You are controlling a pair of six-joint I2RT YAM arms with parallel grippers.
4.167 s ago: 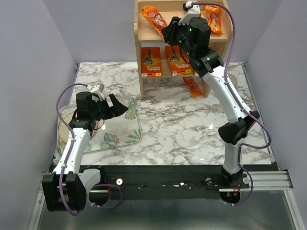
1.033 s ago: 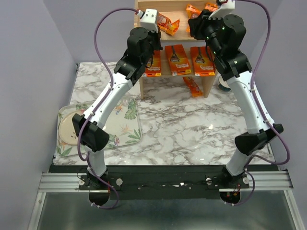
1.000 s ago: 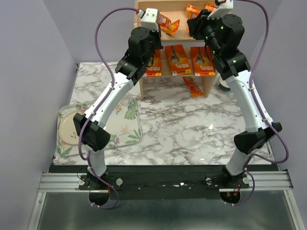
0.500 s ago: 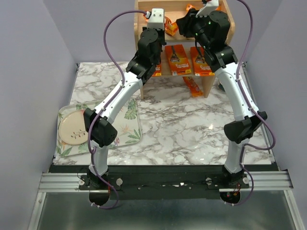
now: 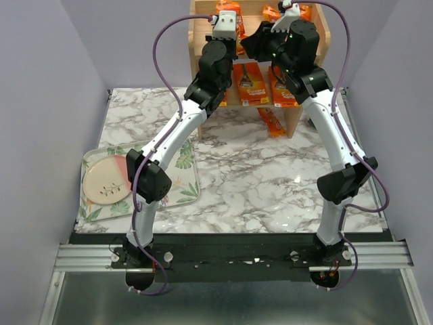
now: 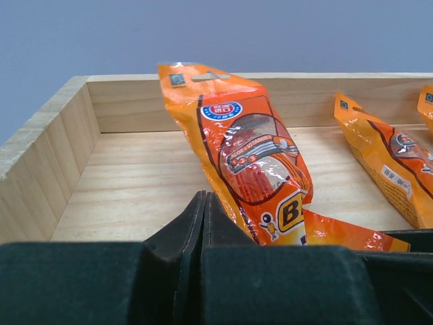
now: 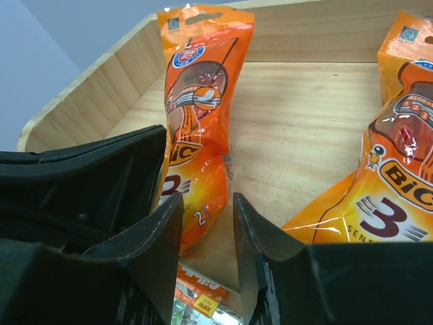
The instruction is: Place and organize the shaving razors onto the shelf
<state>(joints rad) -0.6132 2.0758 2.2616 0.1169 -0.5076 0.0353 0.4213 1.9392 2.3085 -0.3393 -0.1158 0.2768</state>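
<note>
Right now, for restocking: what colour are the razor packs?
Bright orange razor packs, clearest in the right wrist view.

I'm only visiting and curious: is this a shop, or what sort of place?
Probably a robot test bench staged as a shop: robot arms bolted to a metal rail, a marble-look table, one small wooden shelf holding orange razor packs.

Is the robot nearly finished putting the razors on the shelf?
Nearly. Done: orange packs already sit on both tiers of the shelf. In hand: the right gripper, jaws open, is at one standing pack on the top tier. To do: one loose pack lies on the table at the shelf's foot.
</note>
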